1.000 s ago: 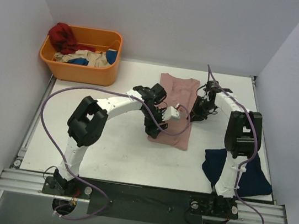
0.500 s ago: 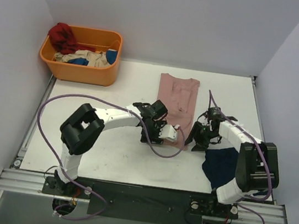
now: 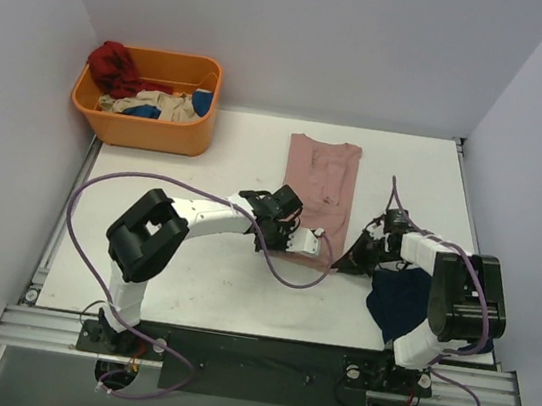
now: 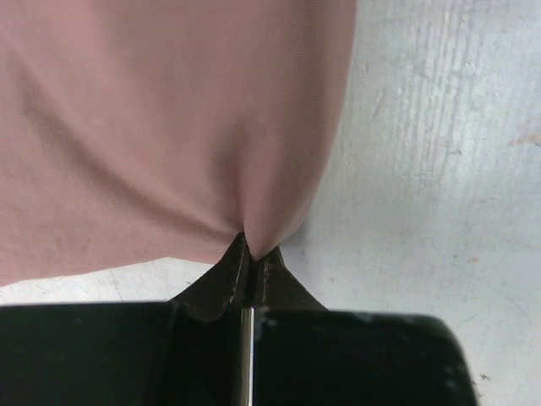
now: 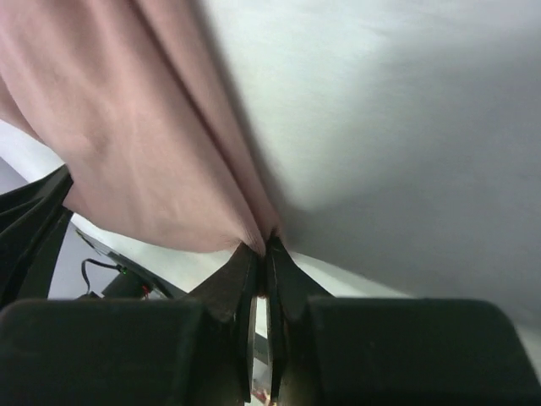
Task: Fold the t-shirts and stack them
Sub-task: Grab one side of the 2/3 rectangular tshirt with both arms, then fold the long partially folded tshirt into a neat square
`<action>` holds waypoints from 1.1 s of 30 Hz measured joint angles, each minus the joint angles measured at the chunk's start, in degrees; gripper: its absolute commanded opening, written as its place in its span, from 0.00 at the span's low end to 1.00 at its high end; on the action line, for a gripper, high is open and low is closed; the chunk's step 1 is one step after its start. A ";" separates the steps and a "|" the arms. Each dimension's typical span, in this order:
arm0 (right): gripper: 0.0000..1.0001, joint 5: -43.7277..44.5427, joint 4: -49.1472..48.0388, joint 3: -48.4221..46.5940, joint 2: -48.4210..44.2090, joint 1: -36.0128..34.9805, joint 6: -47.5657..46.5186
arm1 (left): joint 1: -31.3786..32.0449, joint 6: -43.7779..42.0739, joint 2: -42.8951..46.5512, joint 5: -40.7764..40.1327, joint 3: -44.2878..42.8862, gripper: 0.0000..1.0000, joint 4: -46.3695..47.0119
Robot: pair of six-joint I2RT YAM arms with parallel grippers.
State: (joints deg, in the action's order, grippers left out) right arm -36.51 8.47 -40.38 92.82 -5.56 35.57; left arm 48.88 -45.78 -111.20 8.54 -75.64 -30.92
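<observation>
The dusty-pink t-shirt point(image 3: 322, 175) lies as a long narrow strip on the white table point(image 3: 190, 273), running from the back toward the middle. My left gripper point(image 3: 292, 250) is shut on its near left corner; the left wrist view shows the pink cloth point(image 4: 169, 127) pinched between the closed jaws of that gripper point(image 4: 251, 254). My right gripper point(image 3: 348, 263) is shut on the near right corner, and the right wrist view shows pink cloth point(image 5: 152, 152) bunched where that gripper point(image 5: 266, 245) bites it. The dark navy t-shirt point(image 3: 401, 300) lies crumpled at the near right, partly under the right arm.
An orange basket point(image 3: 193, 126) holding red, beige and blue clothes stands at the back left corner. Grey walls close in the table on the left, back and right. Purple cables loop over the left half of the table.
Both arms came down toward the near end of the pink t-shirt. Their jaws, apart before, have closed on its two near corners.
</observation>
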 measured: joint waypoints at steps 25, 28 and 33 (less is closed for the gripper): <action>0.00 -2.97 24.04 14.91 -34.42 -11.39 3.48 | 7.02 9.51 19.10 12.90 11.85 0.00 -20.13; 0.00 -2.99 28.55 12.09 -40.37 -14.45 5.81 | 7.08 10.56 22.75 14.51 11.43 0.00 -24.26; 0.00 -3.45 36.52 8.31 -44.74 -22.23 9.68 | 8.72 10.25 27.08 19.06 10.54 0.00 -31.67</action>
State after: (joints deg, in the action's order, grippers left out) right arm -39.97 44.99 -32.08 48.07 -27.79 45.25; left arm 57.60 -35.53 -84.12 27.59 -65.10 -62.59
